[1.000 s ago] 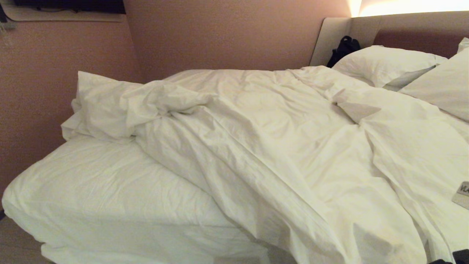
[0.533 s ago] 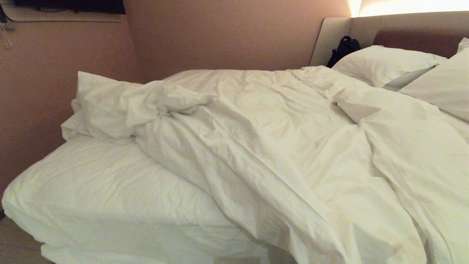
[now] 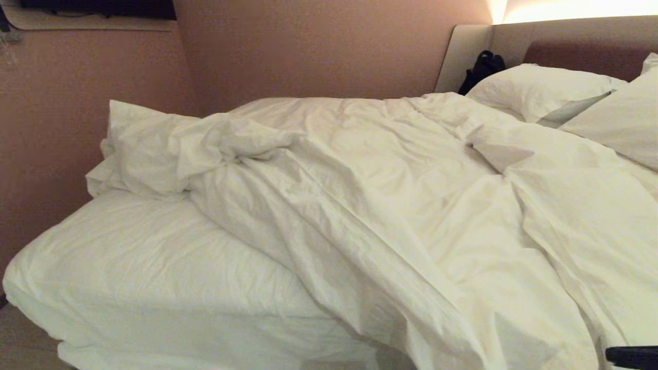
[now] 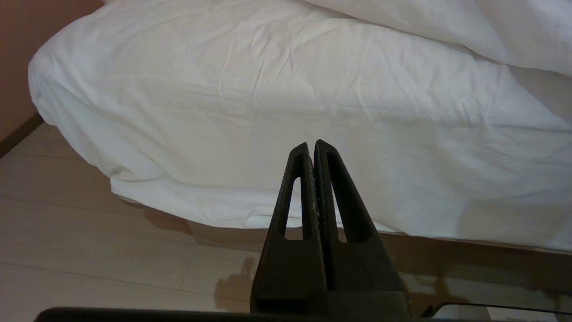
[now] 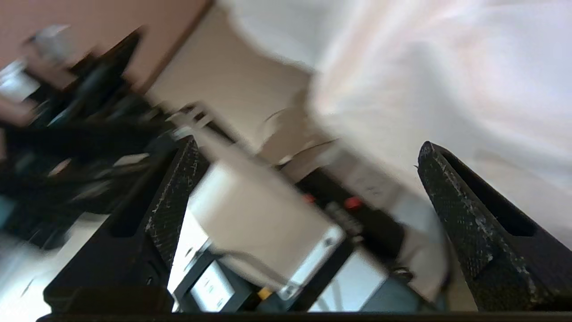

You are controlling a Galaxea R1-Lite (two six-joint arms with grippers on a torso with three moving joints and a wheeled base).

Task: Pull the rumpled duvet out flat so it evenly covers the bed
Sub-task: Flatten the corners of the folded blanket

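Duvet [image 3: 411, 205] bunched across the middle and right of the head view, heaped into a knot at the left centre, so the lower left of the bed [image 3: 154, 277] shows only bare sheet. Two pillows [image 3: 540, 90] at the upper right against the headboard [image 3: 576, 41]. Left gripper [image 4: 313, 147] parked low beside the mattress edge above the floor [image 4: 89, 250], jaws pressed together, holding nothing. Right gripper [image 5: 308, 154] with jaws spread wide and empty, only a dark tip at the lower right corner of the head view, near the hanging duvet edge. Probably placed there to take that edge for pulling.
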